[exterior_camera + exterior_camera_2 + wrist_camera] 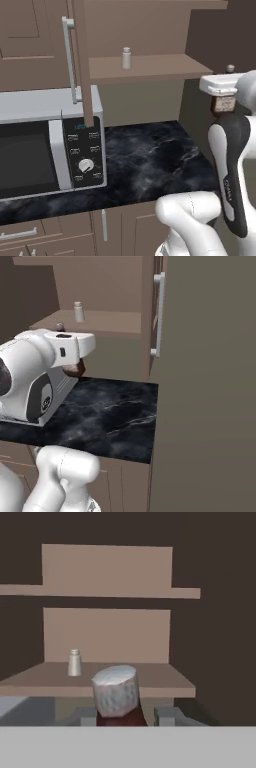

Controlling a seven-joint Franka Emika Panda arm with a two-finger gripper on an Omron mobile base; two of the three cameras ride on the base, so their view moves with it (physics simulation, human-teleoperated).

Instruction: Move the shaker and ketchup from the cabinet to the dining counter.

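Jaws: clenched on the ketchup (116, 693), the gripper (125, 716) closed around the bottle's body with the cap poking up between the tips.
Ketchup: in the grip, lifted off the cabinet (150, 67) shelf and hanging in the air just in front of its edge, above the black marble surface (145, 160); its brown body and pale label peek out under the white hand (223, 103).
Shaker: standing upright on the cabinet shelf (127, 58), apart from the arm, untouched.
Cabinet door: swung open, its silver bar handle (70, 57) hanging over the microwave (50, 145).
Done so far: judging by this, the ketchup is grasped and clear of the shelf.
Left: carry the ketchup to the dining counter, set it down, then fetch the shaker likewise.
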